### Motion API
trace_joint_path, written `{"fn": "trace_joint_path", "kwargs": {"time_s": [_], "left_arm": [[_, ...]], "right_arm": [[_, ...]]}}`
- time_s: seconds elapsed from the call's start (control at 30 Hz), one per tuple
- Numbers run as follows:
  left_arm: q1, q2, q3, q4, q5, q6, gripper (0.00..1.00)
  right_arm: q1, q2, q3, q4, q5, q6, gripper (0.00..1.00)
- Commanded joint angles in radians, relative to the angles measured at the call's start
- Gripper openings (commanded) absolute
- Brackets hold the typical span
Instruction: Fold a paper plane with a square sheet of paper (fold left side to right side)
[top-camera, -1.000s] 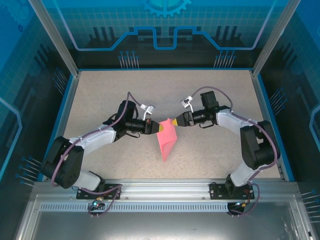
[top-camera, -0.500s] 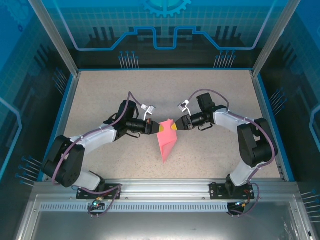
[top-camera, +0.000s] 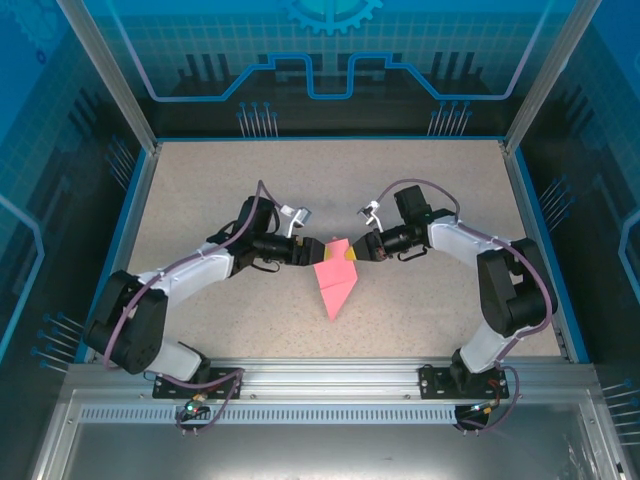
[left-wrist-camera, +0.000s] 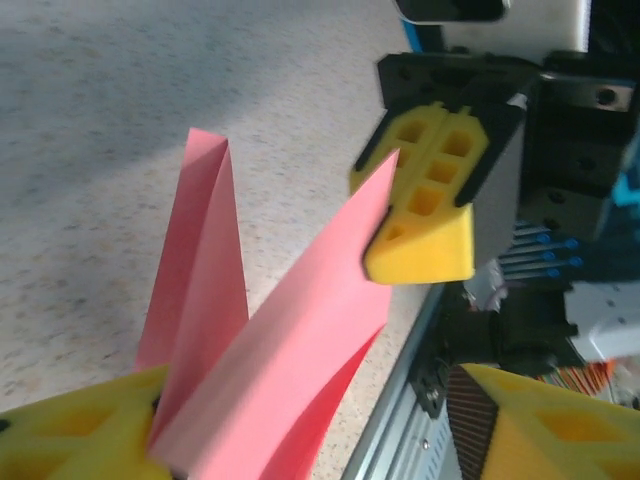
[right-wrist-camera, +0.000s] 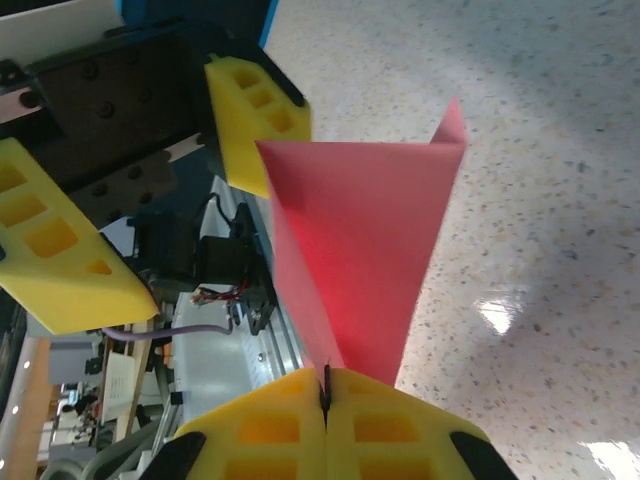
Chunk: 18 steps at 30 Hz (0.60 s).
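Observation:
The pink-red paper plane (top-camera: 335, 282) is held up above mid-table as a narrow folded kite, its tip pointing at the arm bases and its top flaps raised. My right gripper (top-camera: 352, 254) is shut on the upper right flap; the right wrist view shows the paper (right-wrist-camera: 370, 230) running into the closed pads of the right gripper (right-wrist-camera: 325, 395). My left gripper (top-camera: 306, 252) stands open at the paper's left side. In the left wrist view its yellow fingers (left-wrist-camera: 80, 430) sit wide apart, the raised fold of the paper plane (left-wrist-camera: 290, 340) passing between them, against the left one. Both left fingers (right-wrist-camera: 262, 105) appear spread beyond the sheet.
The speckled beige table (top-camera: 200, 190) has blue walls at the left, right and back. An aluminium rail (top-camera: 320, 385) carrying both arm bases runs along the near edge. Both arms reach inward and meet at the middle of the table.
The right gripper has moved a little toward the near edge. The right wrist has turned slightly. The paper's upper part has shifted with them.

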Motion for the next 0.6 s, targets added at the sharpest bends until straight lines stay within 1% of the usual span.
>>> {"fn": "trace_joint_path", "kwargs": {"time_s": [0.0,0.07,0.13,0.23,0.3,0.43,0.57], "left_arm": [[0.007,-0.094,0.031,-0.127,-0.186,0.066,0.73],[-0.001,-0.133,0.035,-0.185,-0.256,0.087,0.73],[-0.039,-0.173,0.041,-0.243,-0.323,0.126,0.73],[-0.14,-0.212,0.066,-0.348,-0.419,0.17,0.73],[-0.217,-0.214,0.085,-0.406,-0.479,0.177,0.73],[-0.355,-0.146,0.123,-0.444,-0.573,0.146,0.73],[-0.491,-0.001,0.212,-0.486,-0.755,0.106,0.71]], "right_arm": [[-0.02,0.041,0.029,-0.04,0.076,0.099,0.0],[-0.032,0.08,0.044,-0.038,0.094,0.134,0.0],[-0.04,0.117,0.068,-0.055,0.121,0.16,0.0],[-0.058,0.172,0.113,-0.098,0.146,0.188,0.0],[-0.067,0.203,0.14,-0.118,0.146,0.206,0.0],[-0.071,0.242,0.179,-0.157,0.167,0.216,0.0],[-0.083,0.271,0.193,-0.165,0.165,0.24,0.0]]}}
